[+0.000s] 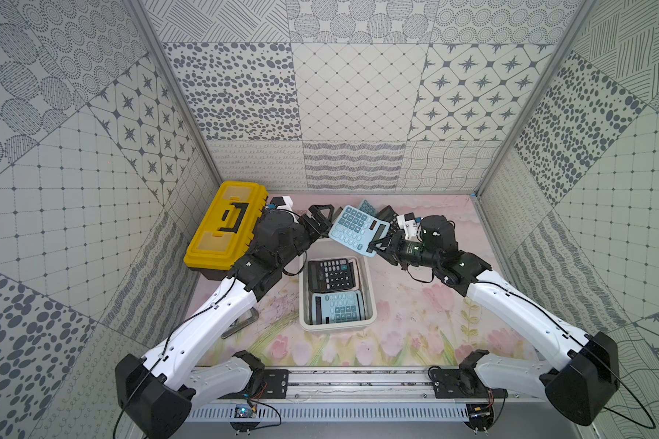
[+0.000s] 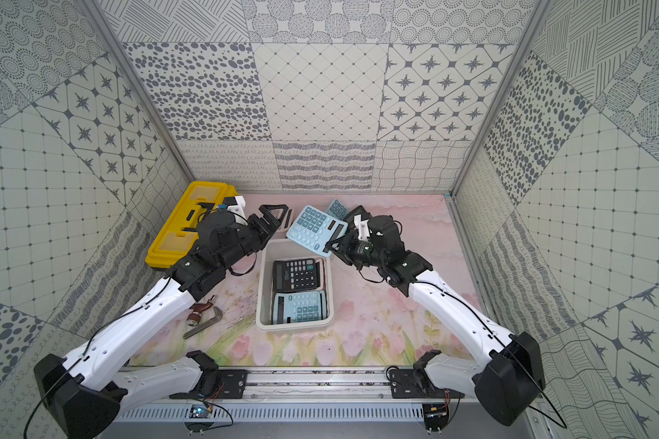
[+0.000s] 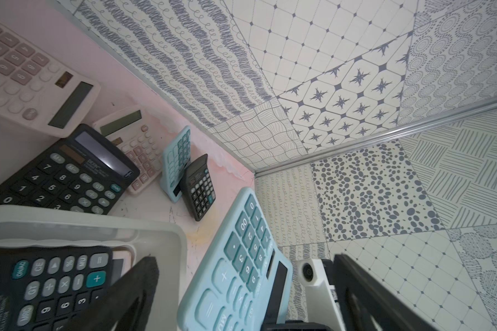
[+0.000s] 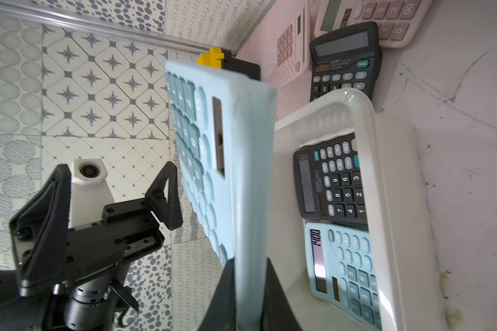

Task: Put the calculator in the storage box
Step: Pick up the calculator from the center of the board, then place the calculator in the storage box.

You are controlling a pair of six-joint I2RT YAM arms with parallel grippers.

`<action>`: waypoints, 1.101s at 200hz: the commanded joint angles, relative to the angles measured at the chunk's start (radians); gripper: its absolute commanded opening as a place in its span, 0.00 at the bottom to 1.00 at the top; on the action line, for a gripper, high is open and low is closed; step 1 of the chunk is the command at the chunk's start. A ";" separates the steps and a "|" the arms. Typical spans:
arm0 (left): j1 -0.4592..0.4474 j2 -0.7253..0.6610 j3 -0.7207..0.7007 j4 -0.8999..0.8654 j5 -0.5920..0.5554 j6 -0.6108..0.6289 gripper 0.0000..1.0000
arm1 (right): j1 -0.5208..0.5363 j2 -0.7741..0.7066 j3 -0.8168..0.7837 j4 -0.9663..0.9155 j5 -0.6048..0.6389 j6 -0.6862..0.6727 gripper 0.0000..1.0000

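Observation:
A light blue calculator (image 1: 358, 232) (image 2: 314, 230) hangs tilted in the air over the far end of the storage box (image 1: 371, 300) (image 2: 330, 296), a white lidless tub. My right gripper (image 1: 377, 247) (image 4: 248, 263) is shut on the edge of the calculator (image 4: 241, 160) nearest it. My left gripper (image 1: 320, 220) (image 2: 269, 222) stands open just beside the calculator's opposite edge, with no finger touching it. In the left wrist view the calculator (image 3: 236, 275) shows between the spread fingers (image 3: 144, 275). A black calculator (image 1: 330, 273) and a second light blue one (image 1: 339, 308) lie flat inside the box.
A yellow-lidded toolbox (image 1: 225, 224) stands at the back left, close to my left arm. Several more calculators, pink (image 3: 26, 77), black (image 3: 66, 174) and blue (image 3: 175, 163), lie on the mat beyond the box. A metal wrench (image 2: 202, 319) lies under my left forearm.

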 commanded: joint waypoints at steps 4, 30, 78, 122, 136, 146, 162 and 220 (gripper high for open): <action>0.083 -0.017 0.069 -0.425 0.155 0.169 1.00 | 0.031 0.082 0.108 -0.203 -0.025 -0.187 0.00; 0.148 -0.024 0.063 -0.501 0.206 0.211 1.00 | 0.089 0.170 0.207 -0.334 0.006 -0.260 0.00; 0.240 -0.029 0.014 -0.517 0.292 0.234 1.00 | 0.169 0.350 0.420 -0.564 0.132 -0.360 0.00; 0.259 -0.041 -0.003 -0.514 0.301 0.245 1.00 | 0.190 0.486 0.574 -0.675 0.179 -0.411 0.00; 0.266 -0.040 -0.008 -0.510 0.308 0.246 1.00 | 0.190 0.524 0.614 -0.701 0.176 -0.423 0.00; 0.271 -0.039 -0.013 -0.502 0.314 0.244 1.00 | 0.189 0.547 0.638 -0.712 0.167 -0.428 0.00; 0.276 -0.040 -0.020 -0.490 0.325 0.241 1.00 | 0.189 0.584 0.666 -0.716 0.147 -0.429 0.00; 0.287 -0.037 -0.043 -0.462 0.340 0.233 1.00 | 0.184 0.682 0.727 -0.715 0.114 -0.449 0.00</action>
